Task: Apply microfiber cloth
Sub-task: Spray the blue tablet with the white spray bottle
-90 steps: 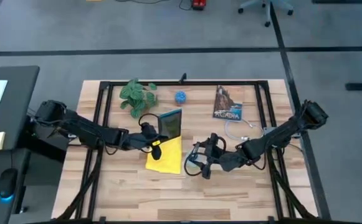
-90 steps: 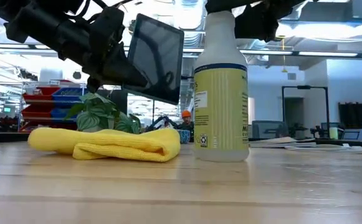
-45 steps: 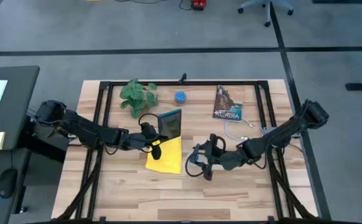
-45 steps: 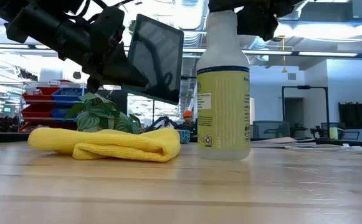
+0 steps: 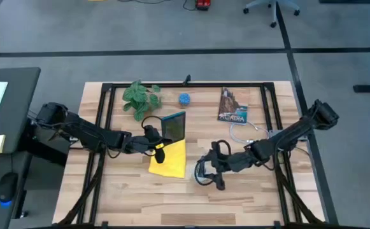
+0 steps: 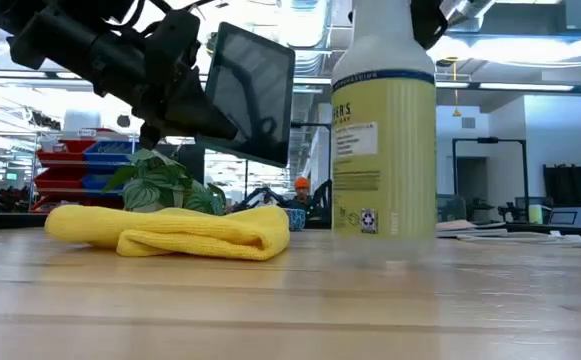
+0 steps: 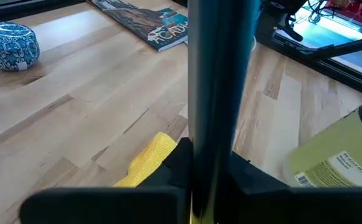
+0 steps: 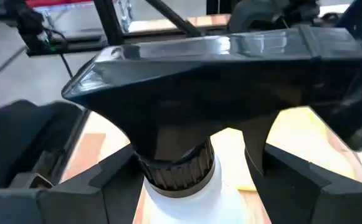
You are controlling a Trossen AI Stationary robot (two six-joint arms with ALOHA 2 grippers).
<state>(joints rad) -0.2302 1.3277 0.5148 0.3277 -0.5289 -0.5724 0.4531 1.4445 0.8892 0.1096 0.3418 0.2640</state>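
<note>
The left gripper (image 5: pixel 160 140) held the tablet (image 5: pixel 174 126) upright above the microfiber cloth (image 5: pixel 170 159); the right gripper (image 5: pixel 211 172) clamped the spray bottle (image 6: pixel 384 140) (lifted off the table (image 5: pixel 248 197)).

Book (image 5: pixel 233 106) cover, beyond right gripper (image 5: pixel 205 173): "ACADIA", also legible in left wrist view. Spray bottle (image 6: pixel 384 140) label, held in right gripper: partial "RS" heading, recycling mark; smaller print unreadable. Barcode on bottle label, digits illegible.

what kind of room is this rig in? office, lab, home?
Probably a robotics lab or workshop. The wooden table sits in a black metal frame on a grey floor with tape lines; the low view shows red and blue parts bins and ceiling strip lights; a rolling office chair stands nearby.
</note>
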